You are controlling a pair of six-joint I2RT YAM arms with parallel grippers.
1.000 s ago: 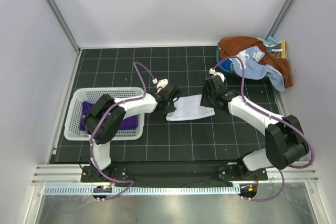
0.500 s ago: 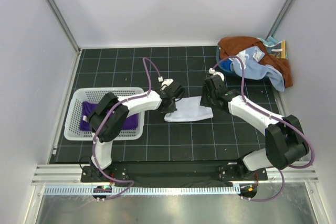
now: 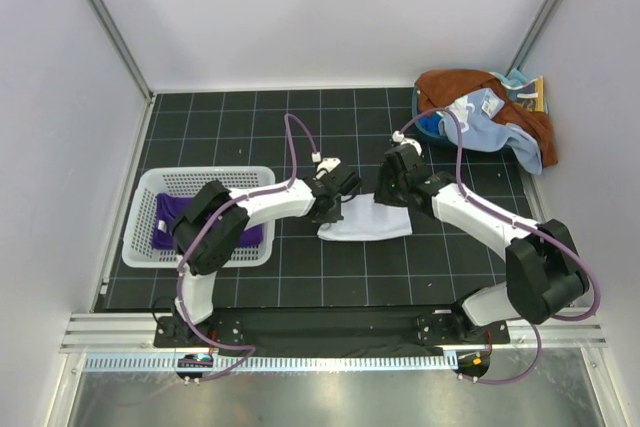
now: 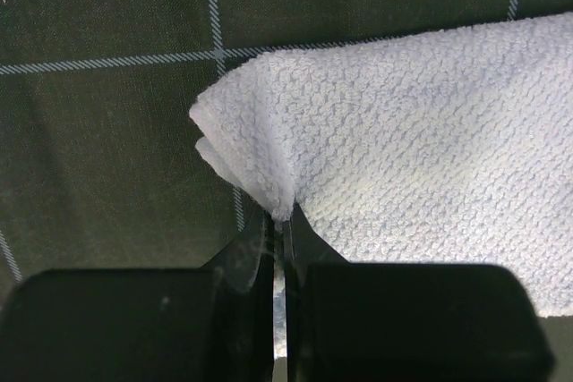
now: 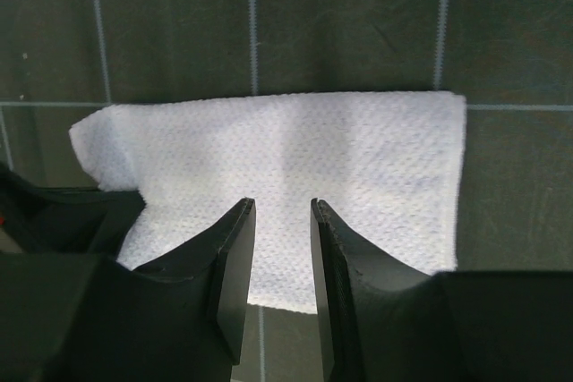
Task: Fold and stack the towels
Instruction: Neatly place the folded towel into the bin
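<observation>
Folding step: left end effector (image 4: 277, 221) pinches the white towel (image 4: 430, 158) corner; right end effector (image 5: 282, 221) hovers open. The next move likely releases the corner.

Surface: black table (image 3: 330, 277), white grid lines | left: white slotted basket (image 3: 200, 175) | centre: white towel (image 3: 365, 222), folded | far right corner: towel heap (image 3: 490, 112), rust-brown and light blue, well apart from both

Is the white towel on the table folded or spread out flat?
Folded. At the corner pinched by the left fingers, the white towel shows stacked layers, and from above it is a compact rectangle.
</observation>
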